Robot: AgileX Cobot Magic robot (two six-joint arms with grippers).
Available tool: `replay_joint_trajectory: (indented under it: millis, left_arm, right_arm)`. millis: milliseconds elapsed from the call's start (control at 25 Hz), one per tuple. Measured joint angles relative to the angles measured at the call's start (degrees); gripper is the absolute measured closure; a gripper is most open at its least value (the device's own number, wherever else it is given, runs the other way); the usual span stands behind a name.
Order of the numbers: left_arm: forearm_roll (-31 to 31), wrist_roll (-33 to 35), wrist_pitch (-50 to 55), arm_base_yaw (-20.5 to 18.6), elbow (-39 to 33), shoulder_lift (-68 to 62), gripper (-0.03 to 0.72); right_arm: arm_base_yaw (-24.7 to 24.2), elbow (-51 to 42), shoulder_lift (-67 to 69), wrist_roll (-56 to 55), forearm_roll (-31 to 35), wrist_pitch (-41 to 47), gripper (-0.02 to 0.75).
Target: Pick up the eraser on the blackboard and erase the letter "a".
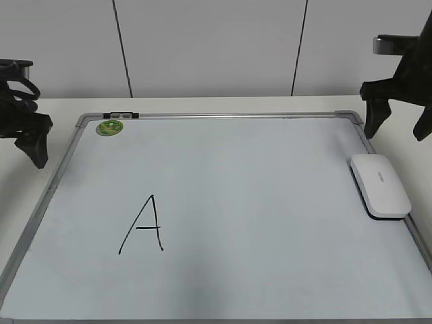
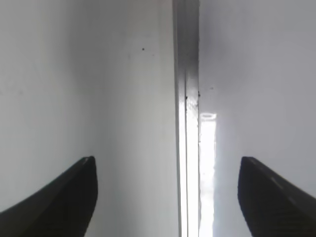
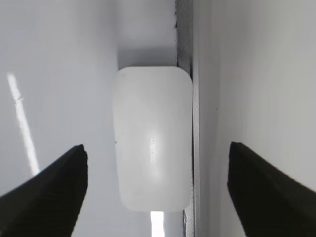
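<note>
From your exterior camera, the white rounded plastic eraser (image 1: pixel 380 185) lies on the silver-framed pale blackboard (image 1: pixel 223 116), against its right edge; a large black letter "A" (image 1: pixel 143 225) sits lower left, a round green magnet (image 1: pixel 109 127) upper left. Your left wrist camera shows the left gripper (image 2: pixel 167 197) spread wide, empty, over the frame. Your right wrist camera shows the right gripper (image 3: pixel 157 190) wide open above the eraser, holding nothing.

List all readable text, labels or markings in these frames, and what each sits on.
"A": large capital letter in black marker, on the blackboard.
Small grey lettering on top of the eraser: too blurred to read in either view.
Round green magnet at the board's top-left corner: printed pattern, too small to read.
No lowercase "a" shows anywhere on the board.
</note>
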State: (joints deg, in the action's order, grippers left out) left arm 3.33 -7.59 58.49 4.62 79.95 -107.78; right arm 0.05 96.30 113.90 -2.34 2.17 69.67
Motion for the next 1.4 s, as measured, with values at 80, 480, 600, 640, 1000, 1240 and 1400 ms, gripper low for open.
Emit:
replay_joint_trajectory:
  millis: [80, 480, 600, 640, 1000, 1240, 1400]
  left_arm:
    - [0.0, 0.0, 2.4, 0.0, 0.0, 1.8, 0.028]
    - [1.2, 0.3, 10.3, 4.6, -0.1, 15.5, 0.086]
    - [1.8, 0.3, 11.3, 5.3, -0.6, 20.4, 0.098]
    - [1.8, 0.3, 11.3, 5.4, -1.2, 22.3, 0.099]
    - [2.8, 0.3, 4.6, 5.4, -24.6, 48.0, 0.1]
    - [3.0, 0.3, 2.7, 6.4, -38.1, 69.1, 0.101]
    - [4.9, 0.3, 3.3, 8.9, -42.4, 79.8, 0.101]
  right_arm:
    - [0.0, -1.4, -2.2, -0.5, 0.5, 0.0, 0.08]
    - [0.0, -10.8, -14.9, -1.9, 3.5, 0.2, 0.097]
    - [0.0, -16.3, -20.1, -1.9, 5.4, 0.2, 0.122]
    - [0.0, -18.9, -22.4, -1.9, 5.5, 0.2, 0.13]
    - [0.0, -41.5, -49.6, -0.9, 5.2, -5.1, 0.145]
    - [0.0, -53.6, -66.8, 0.6, 5.7, -7.6, 0.146]
    - [0.0, -61.0, -76.4, 1.6, 7.7, -8.0, 0.146]
